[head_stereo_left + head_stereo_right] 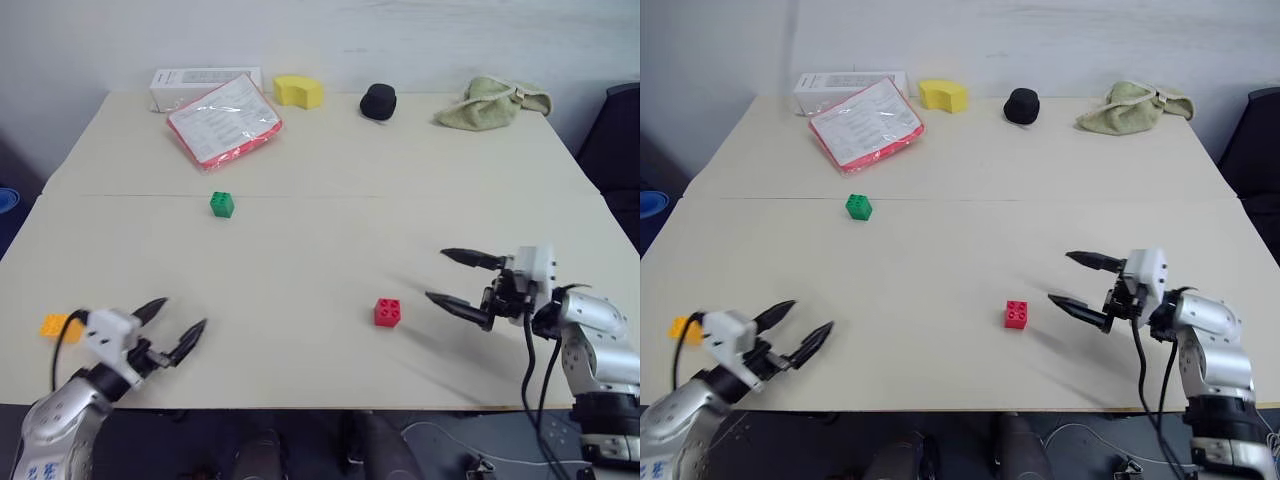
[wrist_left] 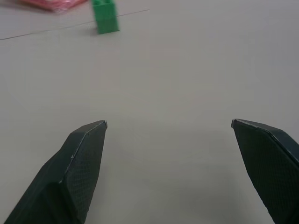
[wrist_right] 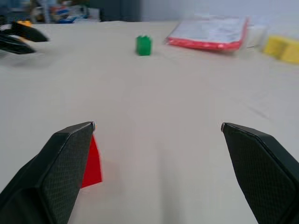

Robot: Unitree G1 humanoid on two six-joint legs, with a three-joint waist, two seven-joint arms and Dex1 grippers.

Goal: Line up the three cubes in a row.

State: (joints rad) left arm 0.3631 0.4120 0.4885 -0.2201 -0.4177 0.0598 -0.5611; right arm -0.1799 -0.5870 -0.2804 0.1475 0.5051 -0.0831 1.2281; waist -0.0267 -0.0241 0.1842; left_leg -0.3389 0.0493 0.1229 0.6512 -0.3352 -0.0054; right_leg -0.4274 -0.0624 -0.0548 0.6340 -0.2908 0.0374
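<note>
Nearest to me, close to the tabletop's near edge on my left side, my left gripper (image 1: 180, 325) hovers with its two black fingers spread apart and nothing between them. Just beside it, toward the left edge, lies the small orange-yellow studded plastic brick (image 1: 54, 325), partly hidden behind the gripper's white body.

On my right side, my right gripper (image 1: 450, 277) points inward across the table, jaws wide apart and holding nothing. I see the small red studded plastic brick (image 1: 388, 312) resting on the surface just beside its fingertips, apart from them; in the right wrist view a red corner (image 3: 92, 163) peeks out behind one finger.

I find the small green studded plastic brick (image 1: 222, 204) well apart from the other two, out past the middle of the pale beige tabletop (image 1: 330, 240), toward the left, right at the thin seam that runs across it. The three bricks are scattered, not in a row.

Along the far edge I see, from left to right: a white rectangular cardboard box (image 1: 200, 83) with a red-edged clear plastic packet of printed sheets (image 1: 224, 120) lying tilted in front of it, a larger yellow wedge-shaped block (image 1: 298, 90), a black round object (image 1: 378, 101), and a crumpled pale green cloth (image 1: 492, 102) near the far right corner.
</note>
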